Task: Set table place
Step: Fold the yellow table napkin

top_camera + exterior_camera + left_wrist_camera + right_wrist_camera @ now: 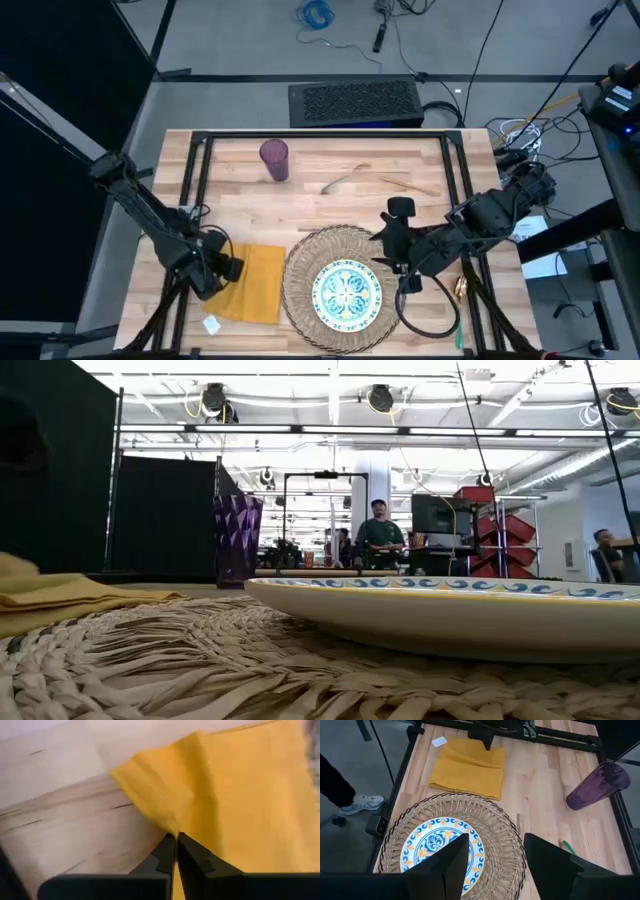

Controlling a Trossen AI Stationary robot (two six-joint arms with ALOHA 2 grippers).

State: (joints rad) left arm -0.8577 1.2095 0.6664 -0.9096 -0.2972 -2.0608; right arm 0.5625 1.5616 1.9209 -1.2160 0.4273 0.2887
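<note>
A yellow napkin (257,284) lies flat on the table (330,215) at the near left. My left gripper (226,268) is shut on the napkin's left edge. To its right a round woven mat (338,290) carries a blue-green patterned plate (347,293). My right gripper (495,862) stands open above the mat's right rim, holding nothing. A purple tumbler (274,160) stands upright at the far left. Gold cutlery (345,181) lies on the far middle of the table. My left gripper pinches the napkin's left edge (169,826) between its two fingers, a little way from a corner (114,771). The fingers slant down from the table's left side. The cloth rises into a small ridge at the fingertips; the remainder lies flat on the table.
A white tag (212,324) lies near the table's front left corner. A gold piece (462,288) lies right of the mat, by the right arm. A black frame (320,137) runs around the table top. People sit in the room behind (378,532).
</note>
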